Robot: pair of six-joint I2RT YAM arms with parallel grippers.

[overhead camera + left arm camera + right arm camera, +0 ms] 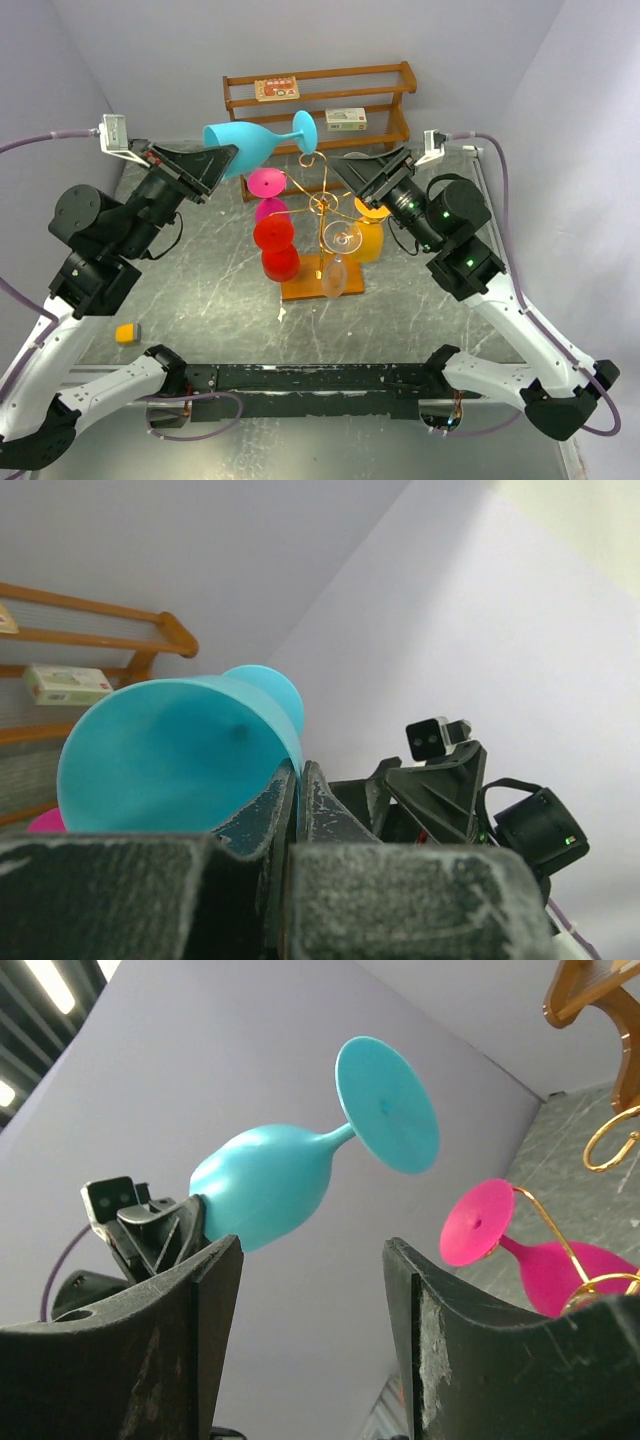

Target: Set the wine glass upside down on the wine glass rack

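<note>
Your widest ground is the grey marbled table [200,300], walled in on the left, right and back. There is open surface to the left of the stand and between it and the arm bases.

The brown wooden shelf [320,78] stands against the back wall, with two small boxes on its tiers.

The wine glass rack [322,205] stands mid-table in front of the shelf, gold scroll arms spreading from the post over a wooden base. A pink glass [266,185], a red glass [275,245], a clear glass [338,265] and an orange glass [370,235] hang on it upside down. That crowds its left, near and right sides.

Your wine glass [245,143] is opaque turquoise with a rounded bowl, short stem and flat round foot. It is up in the air above the rack's back-left, lying almost level, with the bowl mouth toward your left arm. The foot is just above a gold curl; you cannot tell whether they touch.

Your left gripper [222,160] is clamped on the bowl's rim, one finger inside and one outside.

Your right gripper [345,175] hangs just right of the rack's top with its fingers apart and nothing between them. It faces the turquoise foot.

A small yellow block [127,333] lies near the table's left edge.
</note>
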